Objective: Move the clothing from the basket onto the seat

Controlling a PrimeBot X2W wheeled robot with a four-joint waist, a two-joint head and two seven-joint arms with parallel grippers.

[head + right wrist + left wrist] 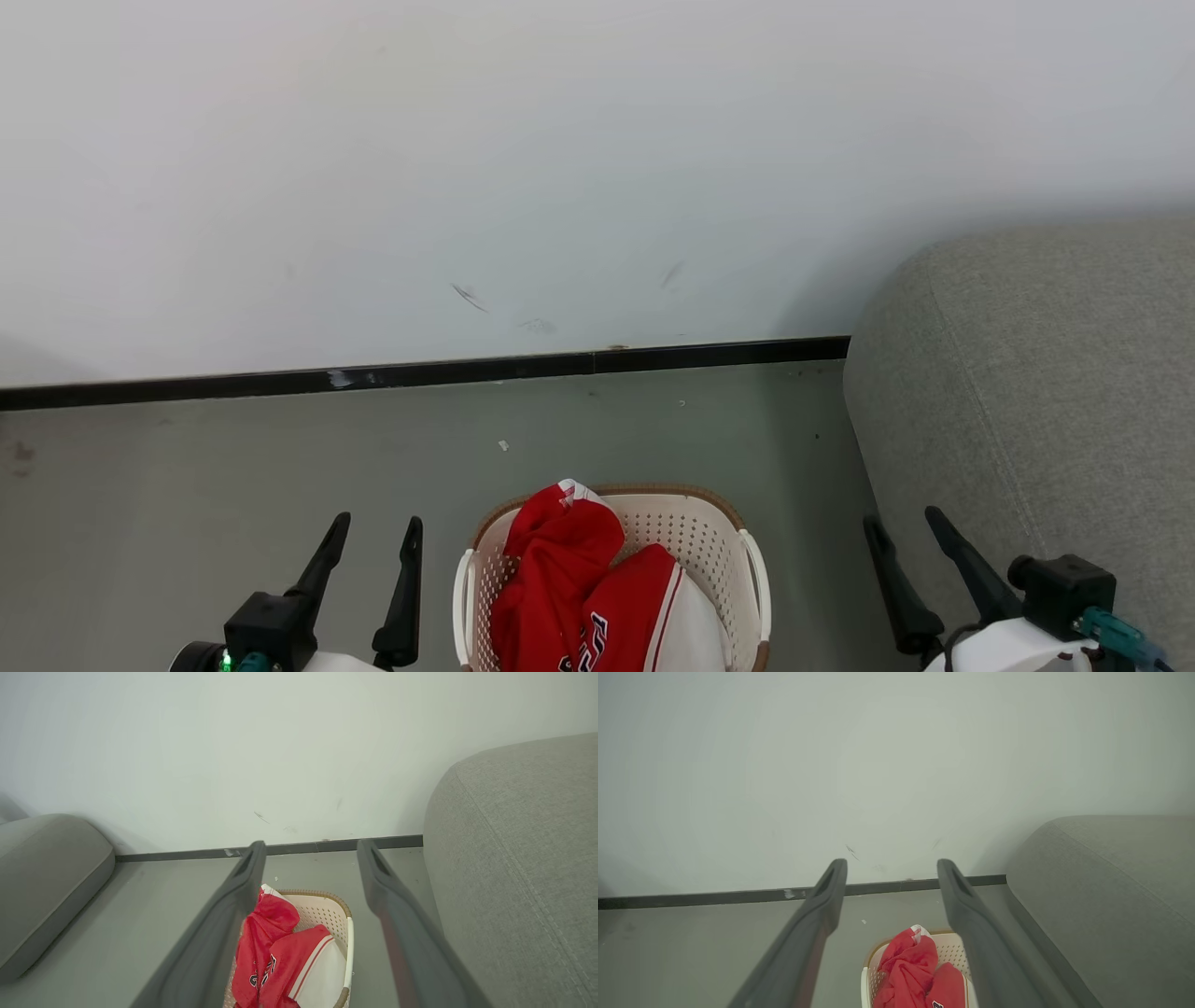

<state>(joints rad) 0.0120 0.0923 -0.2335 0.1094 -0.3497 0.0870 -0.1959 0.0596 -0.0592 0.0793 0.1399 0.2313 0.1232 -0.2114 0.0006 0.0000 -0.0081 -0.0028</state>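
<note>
The cream basket (738,551) with a brown rim stands on the floor at the bottom centre, between my two arms. Red clothing (569,579) with white panels is bunched inside it, rising over the far rim. The grey seat (1036,392) fills the right side, beside the basket. My left gripper (378,527) is open at the lower left, fingers pointing up, empty. On the other side my right gripper (904,523) is open too, empty, just in front of the seat's edge. The wrist views show the basket (955,947) (338,910), the clothing (910,966) (275,947) and the seat (1111,891) (523,858).
A white wall (560,168) with a black skirting strip (420,373) runs behind the basket. Grey floor (187,504) lies open to the left. Another grey cushion (42,882) sits at the far left of the right wrist view.
</note>
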